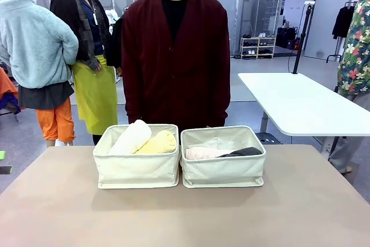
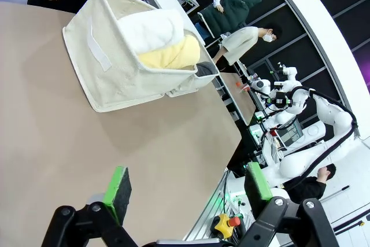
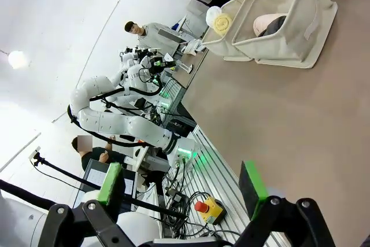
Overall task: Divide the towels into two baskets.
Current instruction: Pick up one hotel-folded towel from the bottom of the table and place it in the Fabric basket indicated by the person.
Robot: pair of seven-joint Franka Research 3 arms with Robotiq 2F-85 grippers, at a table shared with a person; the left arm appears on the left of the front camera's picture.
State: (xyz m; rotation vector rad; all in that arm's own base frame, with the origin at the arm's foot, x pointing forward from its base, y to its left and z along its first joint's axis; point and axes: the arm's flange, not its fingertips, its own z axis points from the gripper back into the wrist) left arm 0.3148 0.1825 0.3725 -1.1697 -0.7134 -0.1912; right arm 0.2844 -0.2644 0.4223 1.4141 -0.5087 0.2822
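Two cream canvas baskets sit side by side, touching, at the far middle of the table (image 1: 58, 201), just in front of a person (image 1: 175, 56) in a dark red cardigan. Both are soft-sided rectangles with rolled rims and a flat strap handle on the end wall.

Left basket (image 1: 137, 169): white towel (image 1: 132, 137) and yellow towel (image 1: 157, 143), both plush rolled cylinders. The white one leans up over the far rim; the yellow lies beside it to its right, lower.

Right basket (image 1: 222, 169): pink towel (image 1: 202, 153) on the left, grey towel (image 1: 245, 151) on the right. Both lie low; the near wall hides most of each, so their shape is hard to make out.

Table top is matte tan and smooth.

Left gripper (image 2: 185, 192): black fingers with green pads (image 2: 118, 186), jaws wide apart, holding nothing, above the table, well apart from the baskets.

Right gripper (image 3: 182, 186): jaws wide apart, holding nothing, likewise well back from the baskets. Its body is cut off at the bottom edge.
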